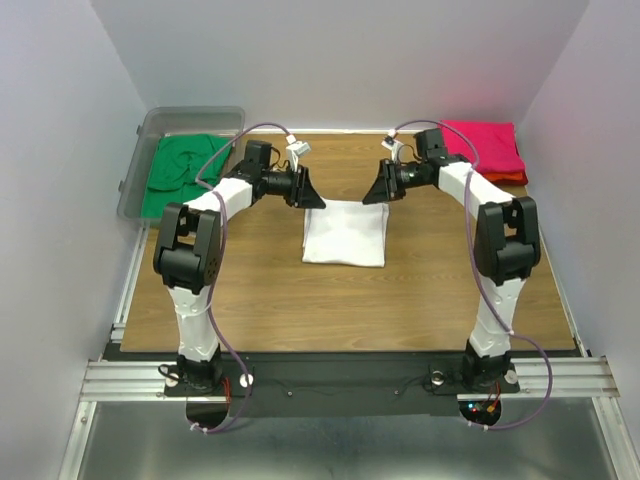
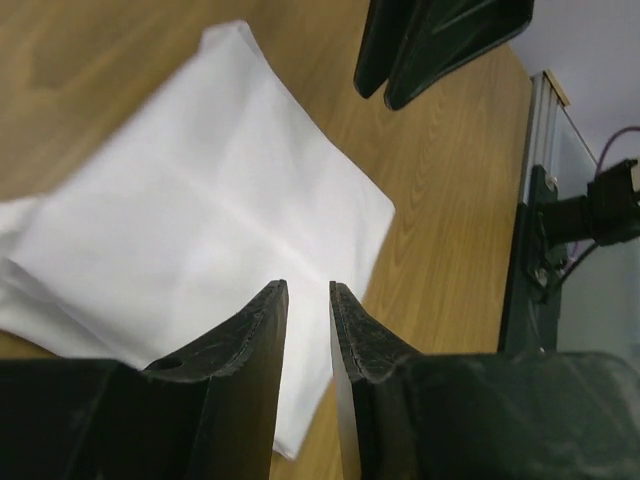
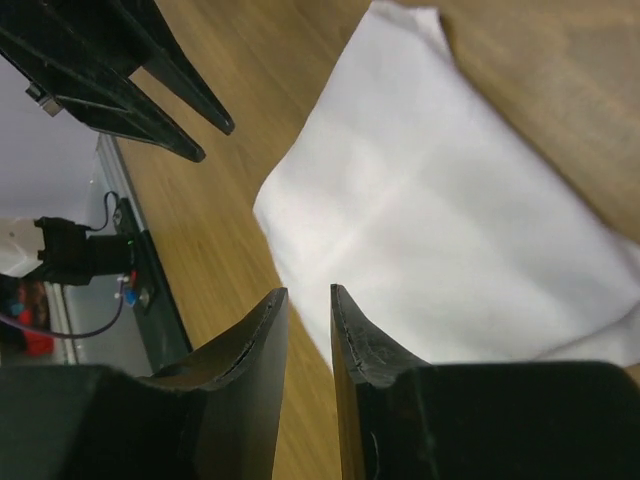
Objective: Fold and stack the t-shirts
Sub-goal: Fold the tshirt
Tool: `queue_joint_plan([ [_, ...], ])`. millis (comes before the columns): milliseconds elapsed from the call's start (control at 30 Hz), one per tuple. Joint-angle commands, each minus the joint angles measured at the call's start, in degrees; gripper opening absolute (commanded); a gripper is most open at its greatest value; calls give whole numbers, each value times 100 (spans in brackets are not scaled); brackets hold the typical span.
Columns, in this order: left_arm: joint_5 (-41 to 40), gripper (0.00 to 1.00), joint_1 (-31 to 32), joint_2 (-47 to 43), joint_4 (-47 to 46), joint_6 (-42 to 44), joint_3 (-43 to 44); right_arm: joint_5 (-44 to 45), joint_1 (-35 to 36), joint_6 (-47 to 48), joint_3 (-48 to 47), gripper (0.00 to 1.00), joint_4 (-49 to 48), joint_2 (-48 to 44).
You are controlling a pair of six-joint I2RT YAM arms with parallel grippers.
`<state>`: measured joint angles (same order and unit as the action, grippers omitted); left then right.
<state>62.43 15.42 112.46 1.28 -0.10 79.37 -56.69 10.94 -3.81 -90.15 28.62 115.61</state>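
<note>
A white t-shirt [image 1: 345, 233] lies folded into a flat rectangle in the middle of the table; it also shows in the left wrist view [image 2: 220, 210] and the right wrist view [image 3: 440, 220]. My left gripper [image 1: 310, 190] [image 2: 308, 285] hovers just above its far left corner, jaws narrowly parted and empty. My right gripper [image 1: 375, 190] [image 3: 308, 290] hovers above its far right corner, jaws narrowly parted and empty. A magenta pink t-shirt [image 1: 485, 145] lies folded on a red-orange t-shirt [image 1: 508, 178] at the back right. A green t-shirt [image 1: 180, 165] lies crumpled in the bin.
The clear grey plastic bin [image 1: 150, 125] stands at the back left, partly off the wooden table [image 1: 350, 310]. White walls close in the back and both sides. The arm bases and a metal rail run along the near edge.
</note>
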Motion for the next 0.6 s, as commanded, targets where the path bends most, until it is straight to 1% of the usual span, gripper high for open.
queue_joint_plan([
  [0, -292, 35, -4, 670, -672, -657, 463, 307, -57, 100, -677, 29, 38, 977],
  [100, -354, 35, -83, 1363, -1023, -1043, 841, 412, -109, 100, -1073, 29, 21, 1515],
  [267, -706, 34, -285, 1883, -1357, -1606, 1001, 719, -250, 205, -1479, 28, 21, 2078],
  [367, -698, 33, -478, 2007, -1472, -1862, 957, 939, -320, 285, -1785, 28, 38, 2333],
  [433, -575, 33, -479, 1719, -1473, -1687, 861, 844, -312, 189, -1945, 29, 47, 2282],
  [467, -531, 34, -461, 1552, -1464, -1591, 808, 722, -312, 110, -1954, 31, 38, 2038],
  [500, -504, 37, -435, 1368, -1429, -1442, 703, 599, -312, -135, -1954, 36, 30, 1888],
  [533, -495, 38, -408, 983, -1333, -1310, 650, 458, -303, -259, -1954, 39, 21, 1695],
  [567, -487, 40, -347, 796, -1254, -1030, 597, 178, -312, -382, -1919, 41, 12, 1336],
])
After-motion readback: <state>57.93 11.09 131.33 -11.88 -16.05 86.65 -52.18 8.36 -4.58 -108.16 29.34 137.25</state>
